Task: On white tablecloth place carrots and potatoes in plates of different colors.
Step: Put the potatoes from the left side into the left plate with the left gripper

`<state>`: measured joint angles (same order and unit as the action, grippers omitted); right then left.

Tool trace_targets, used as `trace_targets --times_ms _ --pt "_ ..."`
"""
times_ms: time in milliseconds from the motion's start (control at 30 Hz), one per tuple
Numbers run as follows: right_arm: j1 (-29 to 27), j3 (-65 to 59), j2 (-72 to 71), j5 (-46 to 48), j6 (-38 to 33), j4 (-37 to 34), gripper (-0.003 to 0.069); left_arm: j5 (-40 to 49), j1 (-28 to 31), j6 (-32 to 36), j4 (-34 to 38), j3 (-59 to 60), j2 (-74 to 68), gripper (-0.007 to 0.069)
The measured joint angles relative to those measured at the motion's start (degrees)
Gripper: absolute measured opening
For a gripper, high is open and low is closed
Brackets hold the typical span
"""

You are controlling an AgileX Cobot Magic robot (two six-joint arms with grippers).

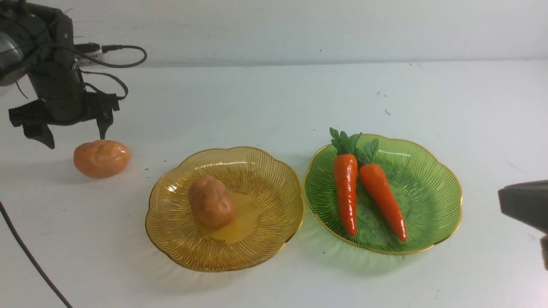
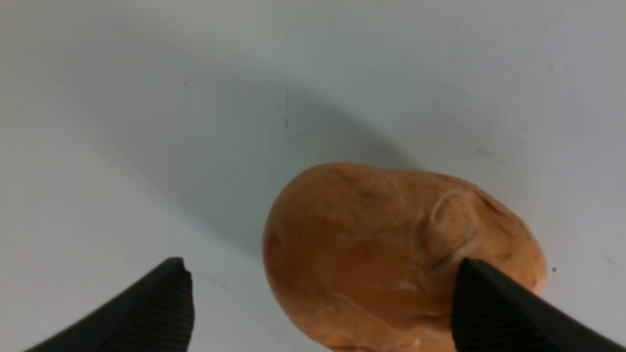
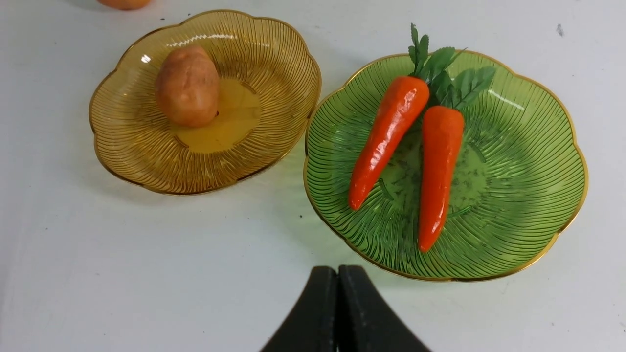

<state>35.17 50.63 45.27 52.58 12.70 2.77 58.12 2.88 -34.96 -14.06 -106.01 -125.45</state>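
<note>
On the white tablecloth (image 1: 274, 98) a loose tan-orange potato (image 1: 101, 158) lies at the far left. My left gripper (image 1: 72, 139) hangs open just above it. One fingertip (image 1: 102, 133) is over the potato's top and the other is off to its left. In the left wrist view the potato (image 2: 391, 234) sits between the open gripper's (image 2: 321, 264) fingers, toward one of them. A second potato (image 1: 210, 202) rests in the amber plate (image 1: 265, 171). Two carrots (image 1: 346, 188) (image 1: 383, 201) lie in the green plate (image 1: 428, 184). My right gripper (image 3: 337, 269) is shut and empty, on the near side of the green plate (image 3: 528, 146).
My right arm's dark body (image 1: 524, 203) shows at the right edge. Black cables (image 1: 115, 55) loop behind the left arm and one cable (image 1: 25, 252) runs across the near left corner. A pale wall closes the far side.
</note>
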Motion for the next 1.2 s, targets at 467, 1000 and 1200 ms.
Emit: trace_targets --times_ms 467,1000,1200 --pt "0.00 0.00 0.00 0.05 0.05 0.00 -0.0015 2.83 0.00 15.69 0.04 -4.58 -0.94 0.0615" --pt "0.00 0.00 0.00 -0.01 0.36 0.00 -0.0015 11.19 -2.90 41.79 0.79 -6.32 -1.05 0.0608" --pt "0.00 0.00 0.00 -0.01 0.48 0.00 -0.0015 10.13 -4.81 52.45 0.46 -6.66 -1.18 0.0608"
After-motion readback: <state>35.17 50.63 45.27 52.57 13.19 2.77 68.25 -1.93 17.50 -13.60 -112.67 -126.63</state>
